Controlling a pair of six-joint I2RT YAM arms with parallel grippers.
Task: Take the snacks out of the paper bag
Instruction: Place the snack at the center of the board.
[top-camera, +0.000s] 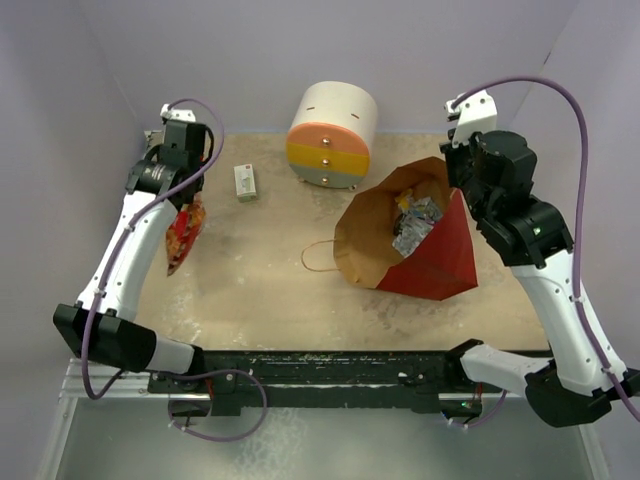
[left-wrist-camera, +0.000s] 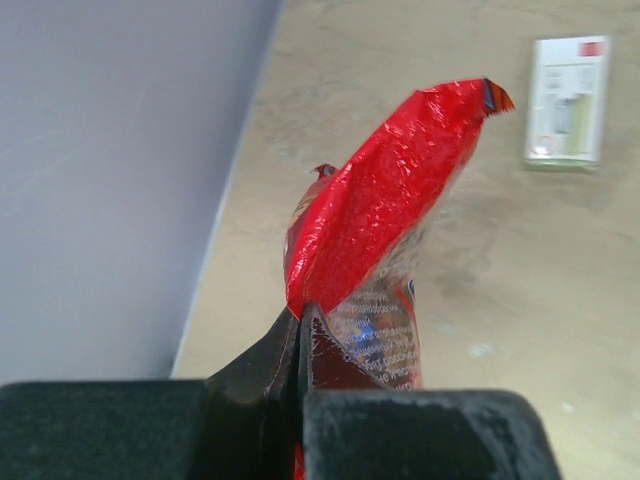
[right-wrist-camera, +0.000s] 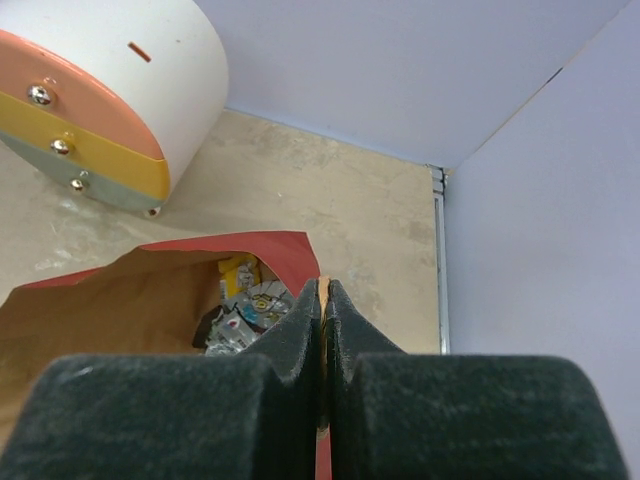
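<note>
The left tool (left-wrist-camera: 300, 325) is clenching the light, crinkly, likely slippery chip bag (left-wrist-camera: 385, 215) by a folded edge at the frame's left, over the desk (top-camera: 250, 275), while the right tool (right-wrist-camera: 323, 300) is pinching the rim of the floppy paper bag (top-camera: 440, 265) at right, candy wrappers (top-camera: 417, 225) lying inside.
</note>
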